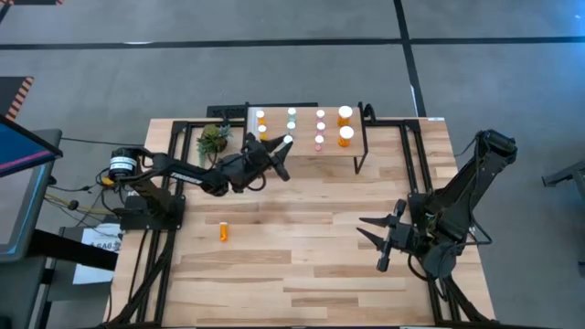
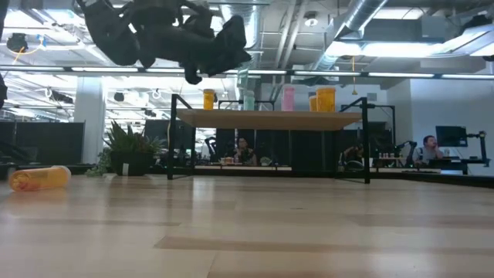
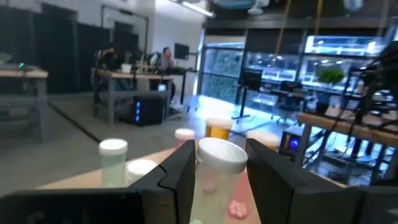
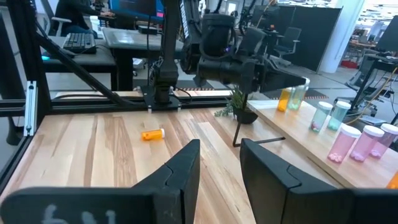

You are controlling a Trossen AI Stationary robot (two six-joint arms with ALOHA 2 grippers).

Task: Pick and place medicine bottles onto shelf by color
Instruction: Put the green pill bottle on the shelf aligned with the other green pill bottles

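Note:
The shelf (image 1: 334, 148) stands at the table's far edge, with white-capped medicine bottles upright on it in rows: orange (image 1: 261, 117), teal (image 1: 292, 114), pink (image 1: 321, 115) and two larger orange ones (image 1: 345, 133). My left gripper (image 1: 283, 146) reaches over the shelf's near left part, shut on a pale teal bottle (image 3: 217, 165) beside the teal row. One orange bottle (image 1: 224, 230) lies on its side on the tabletop. My right gripper (image 1: 377, 242) hangs open over the table's right half with nothing between its fingers. My left gripper pinches the teal bottle's body just under its white cap (image 3: 211, 186) between its two fingers. The fingers come about level from the table's left and lie across the bottle. The bottle stands upright. Whether its base touches the shelf I cannot tell.
A small potted plant (image 1: 213, 139) stands at the shelf's left end, close behind my left arm. Black frame rails (image 1: 416, 174) run along the table's left and right sides. The wide wood surface (image 1: 302, 265) between the arms holds only the lying orange bottle.

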